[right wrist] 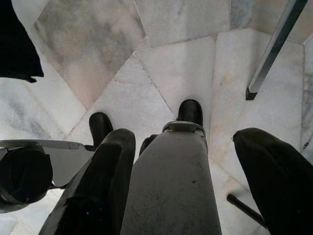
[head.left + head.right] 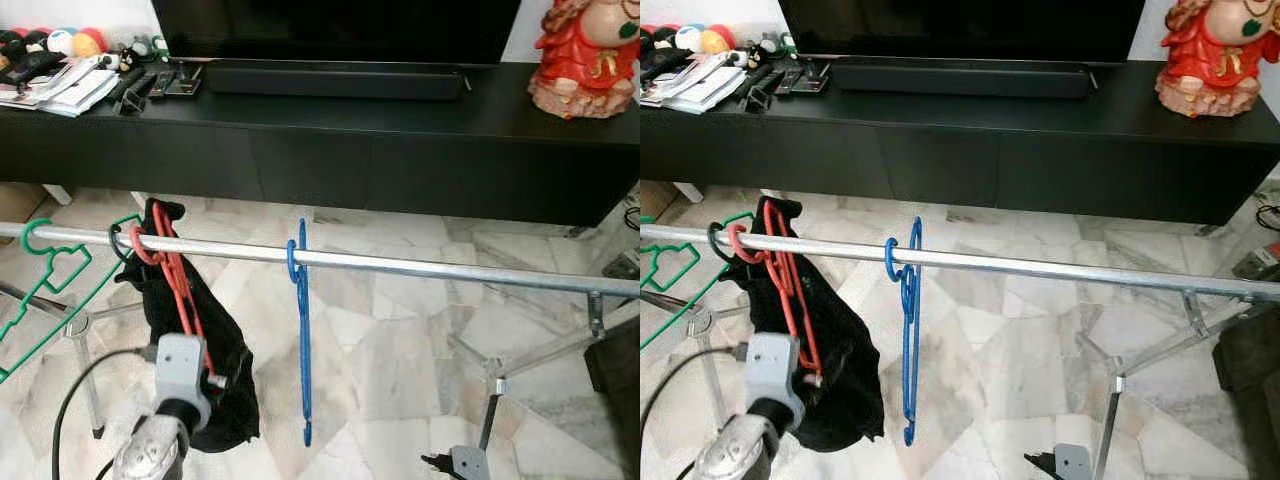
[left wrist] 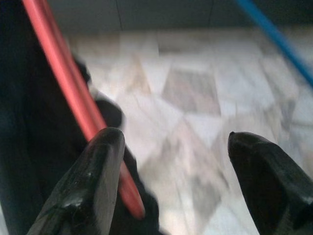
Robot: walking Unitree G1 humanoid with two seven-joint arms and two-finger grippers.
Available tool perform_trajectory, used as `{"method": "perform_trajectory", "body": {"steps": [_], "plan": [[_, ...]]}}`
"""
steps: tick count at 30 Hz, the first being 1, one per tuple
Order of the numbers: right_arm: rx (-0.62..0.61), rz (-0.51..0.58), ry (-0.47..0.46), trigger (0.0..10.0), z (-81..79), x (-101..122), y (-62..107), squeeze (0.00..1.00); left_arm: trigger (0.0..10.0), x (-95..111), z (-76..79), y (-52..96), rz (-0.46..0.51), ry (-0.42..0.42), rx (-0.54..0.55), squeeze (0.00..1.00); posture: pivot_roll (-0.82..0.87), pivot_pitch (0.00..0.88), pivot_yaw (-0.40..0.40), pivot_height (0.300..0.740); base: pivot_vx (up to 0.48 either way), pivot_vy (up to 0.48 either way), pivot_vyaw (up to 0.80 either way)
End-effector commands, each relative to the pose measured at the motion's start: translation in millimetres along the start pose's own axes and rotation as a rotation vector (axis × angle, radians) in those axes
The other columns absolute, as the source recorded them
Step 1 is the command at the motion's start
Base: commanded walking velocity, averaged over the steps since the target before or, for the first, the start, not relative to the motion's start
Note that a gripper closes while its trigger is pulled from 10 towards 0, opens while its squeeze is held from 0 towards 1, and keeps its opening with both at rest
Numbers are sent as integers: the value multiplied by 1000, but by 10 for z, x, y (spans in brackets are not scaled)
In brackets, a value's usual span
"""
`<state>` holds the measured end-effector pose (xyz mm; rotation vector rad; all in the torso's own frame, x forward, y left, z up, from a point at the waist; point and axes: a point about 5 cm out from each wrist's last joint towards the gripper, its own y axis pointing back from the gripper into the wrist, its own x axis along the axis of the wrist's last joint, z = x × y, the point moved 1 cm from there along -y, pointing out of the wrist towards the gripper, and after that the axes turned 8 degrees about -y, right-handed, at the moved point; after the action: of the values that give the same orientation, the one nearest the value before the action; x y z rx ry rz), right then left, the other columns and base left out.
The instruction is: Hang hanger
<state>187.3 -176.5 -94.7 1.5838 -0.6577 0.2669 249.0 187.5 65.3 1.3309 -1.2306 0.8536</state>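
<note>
A silver rail (image 2: 420, 264) runs across the view at waist height. On its left part a black hanger carries a black garment (image 2: 225, 380), and a red hanger hangs bare beside it. A bare blue hanger (image 2: 302, 330) hangs further right, and a green hanger (image 2: 48, 268) sits at the rail's far left. My left arm (image 2: 175, 385) reaches up to the lower part of the red hanger. In the left wrist view my left gripper (image 3: 174, 136) is open, and the red hanger's bar (image 3: 73, 93) runs just beside one finger (image 3: 95, 176). My right gripper (image 1: 185, 134) hangs open, pointing down at the floor.
A long black TV cabinet (image 2: 400, 160) stands behind the rail, with papers and remotes (image 2: 80, 85) at its left and a red figurine (image 2: 585, 60) at its right. The rail's stand legs (image 2: 540, 355) spread over the marble floor. A dark object (image 2: 615, 375) sits at the right edge.
</note>
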Motion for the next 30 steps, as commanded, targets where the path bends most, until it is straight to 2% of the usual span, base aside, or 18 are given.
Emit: {"method": "perform_trajectory", "body": {"steps": [1,6,9,10,13,20,22,25,27,28,30], "plan": [[-10,-73,-19,10000,23,-221,30,0,10000,-212,45,42,-97,-15,-45,0,-37,218,89,740,0,0,0],[-13,-74,-20,10000,28,-224,31,0,10000,-331,84,60,-147,-36,-100,0,-41,219,89,740,0,0,0],[-13,-76,-18,10000,34,-226,32,0,10000,-409,108,79,-186,-69,-181,0,-34,217,89,740,0,0,0],[-12,-77,-15,10000,34,-227,32,0,10000,-500,118,104,-232,-99,-216,0,-32,218,88,740,0,0,0],[-10,-78,-12,10000,33,-228,32,0,10000,-585,127,128,-267,-110,-245,0,-32,217,87,740,0,0,0],[-13,-78,-8,10000,40,-227,33,0,10000,-819,143,197,-360,-202,-355,0,-40,212,84,740,0,0,0],[-12,-78,-6,10000,40,-228,33,0,10000,-824,145,204,-363,-198,-365,0,-40,212,84,740,0,0,0],[-12,-80,-1,10000,46,-232,35,0,10000,-914,138,281,-402,-126,-442,0,-42,208,81,740,0,0,0],[-12,-80,-1,10000,47,-232,35,0,10000,-930,137,299,-411,-122,-458,0,-42,208,81,740,0,0,0],[-12,-81,2,10000,51,-233,36,0,10000,-980,136,364,-441,-106,-504,0,-41,207,79,740,0,0,0],[-13,-81,2,10000,53,-235,36,0,10000,-1016,132,405,-465,-101,-525,0,-41,206,78,740,0,0,0]]}}
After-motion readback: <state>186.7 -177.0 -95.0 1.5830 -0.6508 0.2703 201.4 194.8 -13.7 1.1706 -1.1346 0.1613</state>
